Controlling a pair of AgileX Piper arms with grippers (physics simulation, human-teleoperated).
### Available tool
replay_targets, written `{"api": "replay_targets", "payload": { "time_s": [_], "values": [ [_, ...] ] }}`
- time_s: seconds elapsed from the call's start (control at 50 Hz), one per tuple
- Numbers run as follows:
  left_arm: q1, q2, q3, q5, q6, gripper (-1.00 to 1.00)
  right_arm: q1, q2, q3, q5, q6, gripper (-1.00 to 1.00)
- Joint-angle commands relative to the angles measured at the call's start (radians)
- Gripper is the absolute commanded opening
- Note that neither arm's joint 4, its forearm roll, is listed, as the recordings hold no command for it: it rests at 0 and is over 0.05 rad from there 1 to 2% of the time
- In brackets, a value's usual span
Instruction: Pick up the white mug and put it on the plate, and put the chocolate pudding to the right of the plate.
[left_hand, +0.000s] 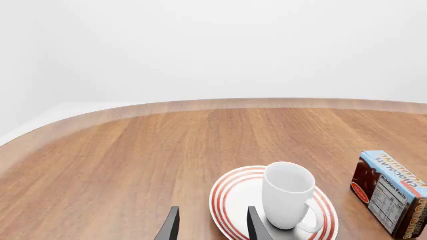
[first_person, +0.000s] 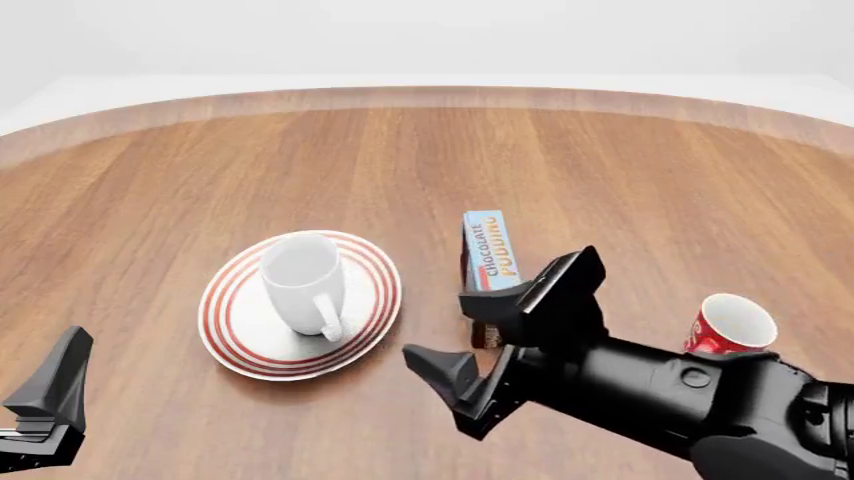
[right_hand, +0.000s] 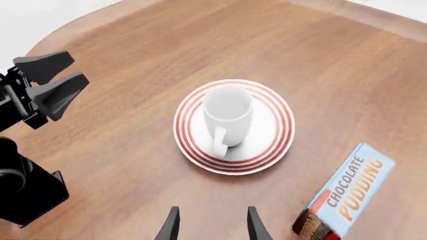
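Observation:
The white mug (first_person: 304, 278) stands upright on the red-ringed plate (first_person: 240, 340), its handle turned toward the near side. In the right wrist view the mug (right_hand: 227, 116) sits at the middle of the plate (right_hand: 273, 145). The chocolate pudding (first_person: 490, 245) lies just right of the plate, blue face up, and my right gripper partly covers its near end. That right gripper (first_person: 447, 325) hovers open and empty between plate and box. My left gripper (first_person: 51, 395) is open and empty at the near left, well apart from the plate; its fingers (left_hand: 172, 226) stand spread in the left wrist view.
A red mug with white patterns (first_person: 727, 325) stands at the right, close beside my right arm (first_person: 667, 390). The wooden table's curved far edge (first_person: 427, 95) runs across the back. My left gripper (right_hand: 50, 82) shows in the right wrist view.

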Motion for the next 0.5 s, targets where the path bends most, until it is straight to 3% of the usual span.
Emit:
{"api": "replay_targets", "payload": {
  "time_s": [0.02, 0.5],
  "values": [
    [0.000, 0.000, 0.000, 0.000, 0.000, 1.00, -0.018, -0.081, 0.064, -0.001, 0.009, 1.00],
    [0.000, 0.000, 0.000, 0.000, 0.000, 1.00, -0.047, -0.236, 0.164, 0.057, 0.016, 1.00]
  ]
}}
